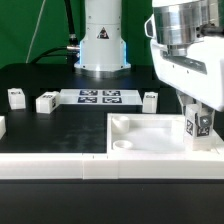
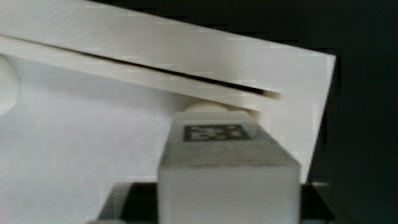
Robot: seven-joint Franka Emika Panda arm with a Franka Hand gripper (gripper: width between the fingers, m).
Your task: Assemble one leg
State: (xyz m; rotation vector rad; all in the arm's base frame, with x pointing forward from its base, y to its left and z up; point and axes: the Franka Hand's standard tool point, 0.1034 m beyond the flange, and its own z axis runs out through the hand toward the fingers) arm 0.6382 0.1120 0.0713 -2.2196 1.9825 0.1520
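Observation:
My gripper (image 1: 196,128) is shut on a leg (image 1: 190,126), a small white post with a black-and-white tag, and holds it upright over the right-hand corner of the large white square tray-like piece (image 1: 150,125). In the wrist view the leg (image 2: 222,160) fills the middle between the fingers, its tag facing the camera, with its far end at the tray piece's rim (image 2: 160,70). Three more legs lie on the black table: one at the exterior view's far left (image 1: 16,97), one beside it (image 1: 46,102), one right of the marker board (image 1: 150,100).
The marker board (image 1: 100,97) lies flat at the back middle, before the robot base (image 1: 100,45). A white ledge (image 1: 60,172) runs across the table. Another white part (image 1: 2,126) shows at the exterior view's left edge.

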